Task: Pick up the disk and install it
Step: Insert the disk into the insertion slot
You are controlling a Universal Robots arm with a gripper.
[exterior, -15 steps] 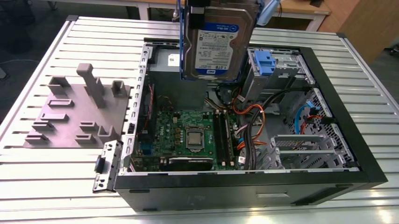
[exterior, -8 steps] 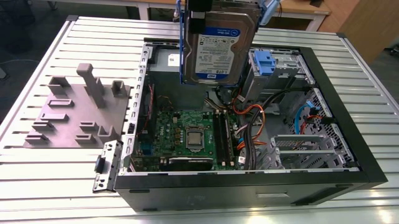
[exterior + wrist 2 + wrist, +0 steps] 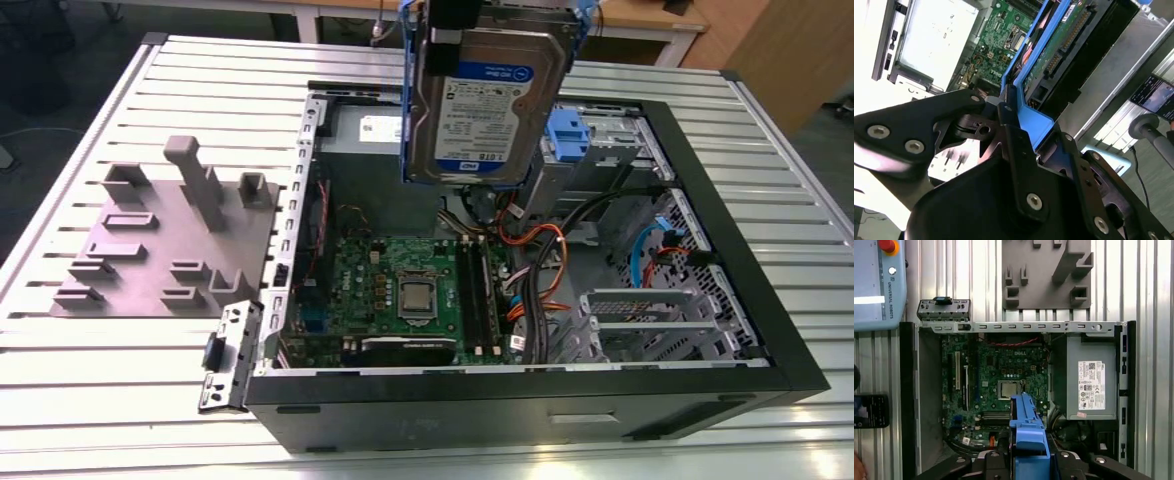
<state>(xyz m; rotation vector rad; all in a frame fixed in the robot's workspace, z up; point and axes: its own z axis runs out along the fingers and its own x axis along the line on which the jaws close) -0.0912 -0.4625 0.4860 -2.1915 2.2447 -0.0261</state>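
— One question first: what lies at the exterior view's left?
— A grey plastic fixture block (image 3: 147, 240), on the ribbed metal surface (image 3: 80, 400). Just beside it stands the open black computer case (image 3: 534, 405), its green motherboard (image 3: 400, 290) bared.
— And further right?
— The silver-grey metal disk (image 3: 487, 100), with white-and-blue label and blue plastic rails, hangs upright above the case, clear of it. In the second wrist view the gripper (image 3: 1026, 117) has its black fingers (image 3: 1019, 150) closed on the blue rail.

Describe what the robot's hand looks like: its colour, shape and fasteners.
The hand is matte black, built of flat, angular linkage plates joined by silver round-headed screws. Its fingers are narrow black bars.
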